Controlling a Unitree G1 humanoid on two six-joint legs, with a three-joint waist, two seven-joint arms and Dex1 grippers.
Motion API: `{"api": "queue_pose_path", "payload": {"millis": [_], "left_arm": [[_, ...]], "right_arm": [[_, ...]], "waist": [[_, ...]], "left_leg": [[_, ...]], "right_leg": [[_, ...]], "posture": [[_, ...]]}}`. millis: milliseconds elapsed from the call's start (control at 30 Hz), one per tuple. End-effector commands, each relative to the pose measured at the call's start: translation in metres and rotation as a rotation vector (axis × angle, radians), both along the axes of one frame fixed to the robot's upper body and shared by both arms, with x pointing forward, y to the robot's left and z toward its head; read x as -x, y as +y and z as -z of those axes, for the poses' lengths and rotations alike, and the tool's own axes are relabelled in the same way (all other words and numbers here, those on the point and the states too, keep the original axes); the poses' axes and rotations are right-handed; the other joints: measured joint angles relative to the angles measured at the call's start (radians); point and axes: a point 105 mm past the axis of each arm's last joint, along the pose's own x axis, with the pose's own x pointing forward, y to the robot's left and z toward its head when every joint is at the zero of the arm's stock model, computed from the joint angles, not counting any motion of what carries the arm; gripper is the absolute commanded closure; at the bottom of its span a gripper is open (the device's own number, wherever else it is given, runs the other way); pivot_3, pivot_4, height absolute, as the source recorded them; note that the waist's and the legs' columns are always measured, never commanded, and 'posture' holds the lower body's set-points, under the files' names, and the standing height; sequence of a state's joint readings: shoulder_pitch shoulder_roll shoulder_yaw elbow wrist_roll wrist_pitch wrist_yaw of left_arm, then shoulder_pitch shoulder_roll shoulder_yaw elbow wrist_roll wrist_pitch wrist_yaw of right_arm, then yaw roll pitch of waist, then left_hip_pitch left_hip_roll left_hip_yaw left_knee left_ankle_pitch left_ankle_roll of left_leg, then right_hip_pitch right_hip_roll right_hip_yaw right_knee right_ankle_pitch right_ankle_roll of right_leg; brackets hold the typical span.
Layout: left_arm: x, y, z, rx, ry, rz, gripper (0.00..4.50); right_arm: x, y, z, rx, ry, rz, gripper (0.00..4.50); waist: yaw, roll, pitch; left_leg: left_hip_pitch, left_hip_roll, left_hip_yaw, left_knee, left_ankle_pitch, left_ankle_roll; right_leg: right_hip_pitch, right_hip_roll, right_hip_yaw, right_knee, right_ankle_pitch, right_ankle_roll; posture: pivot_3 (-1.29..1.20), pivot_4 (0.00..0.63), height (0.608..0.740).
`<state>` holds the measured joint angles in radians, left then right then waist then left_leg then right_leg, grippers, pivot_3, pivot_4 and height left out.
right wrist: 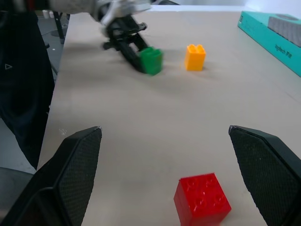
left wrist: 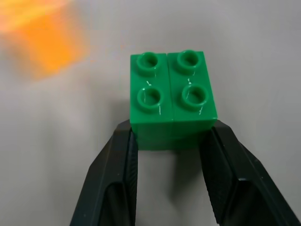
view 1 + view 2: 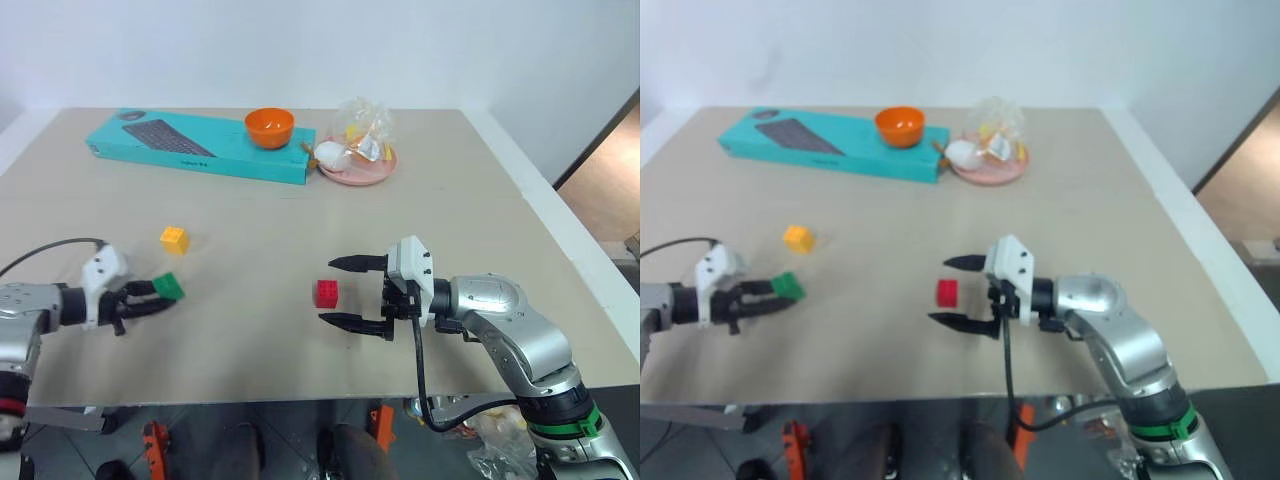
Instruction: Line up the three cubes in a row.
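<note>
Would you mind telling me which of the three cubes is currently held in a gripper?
The green cube: the left gripper is shut on its sides. The red cube sits free between the open right gripper's fingers, and the yellow cube stands alone.

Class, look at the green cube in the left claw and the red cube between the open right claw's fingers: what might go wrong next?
1. The left claw pinches the green cube only at its near end, so it might twist or slip out.
2. The right claw stands open around the red cube; closing off-centre could knock it askew.
3. The yellow cube sits close to the green one and might get bumped.
</note>
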<state>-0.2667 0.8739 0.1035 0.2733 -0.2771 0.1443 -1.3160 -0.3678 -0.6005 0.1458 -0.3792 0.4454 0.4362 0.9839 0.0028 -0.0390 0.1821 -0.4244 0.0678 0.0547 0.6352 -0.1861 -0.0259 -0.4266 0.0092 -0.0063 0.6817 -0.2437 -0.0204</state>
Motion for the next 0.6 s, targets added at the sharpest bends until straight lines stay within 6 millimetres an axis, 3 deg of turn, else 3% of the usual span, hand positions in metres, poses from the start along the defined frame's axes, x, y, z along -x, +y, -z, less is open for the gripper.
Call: {"api": "queue_pose_path", "payload": {"millis": [33,267,600], "left_arm": [[0.007,-0.045,-0.009,0.003,-0.022,0.158,3.2],[0.007,-0.104,-0.01,0.07,-0.026,0.293,3.2],[-0.003,-0.143,-0.014,0.113,-0.047,0.371,3.2]], "right_arm": [[0.003,0.001,-0.011,-0.006,-0.073,-0.007,0.0],[-0.004,-0.002,-0.011,0.004,-0.11,0.021,0.0],[-0.006,-0.002,-0.008,0.009,-0.12,0.039,0.0]], "waist": [[0.005,0.0,0.0],[0.004,0.0,0.0],[0.003,0.0,0.0]], "left_leg": [[0.0,0.0,-0.001,0.001,0.0,0.0],[0.0,-0.002,0.001,0.003,0.001,0.001],[0.0,-0.002,-0.001,0.002,0.001,0.001]], "right_leg": [[0.001,0.0,-0.001,0.0,0.0,0.0],[0.001,0.003,0.001,0.0,0.002,0.002],[0.001,0.006,0.001,0.0,0.002,0.001]], "posture": [[0.0,0.15,0.74],[0.0,0.15,0.74],[0.0,0.15,0.74]]}}
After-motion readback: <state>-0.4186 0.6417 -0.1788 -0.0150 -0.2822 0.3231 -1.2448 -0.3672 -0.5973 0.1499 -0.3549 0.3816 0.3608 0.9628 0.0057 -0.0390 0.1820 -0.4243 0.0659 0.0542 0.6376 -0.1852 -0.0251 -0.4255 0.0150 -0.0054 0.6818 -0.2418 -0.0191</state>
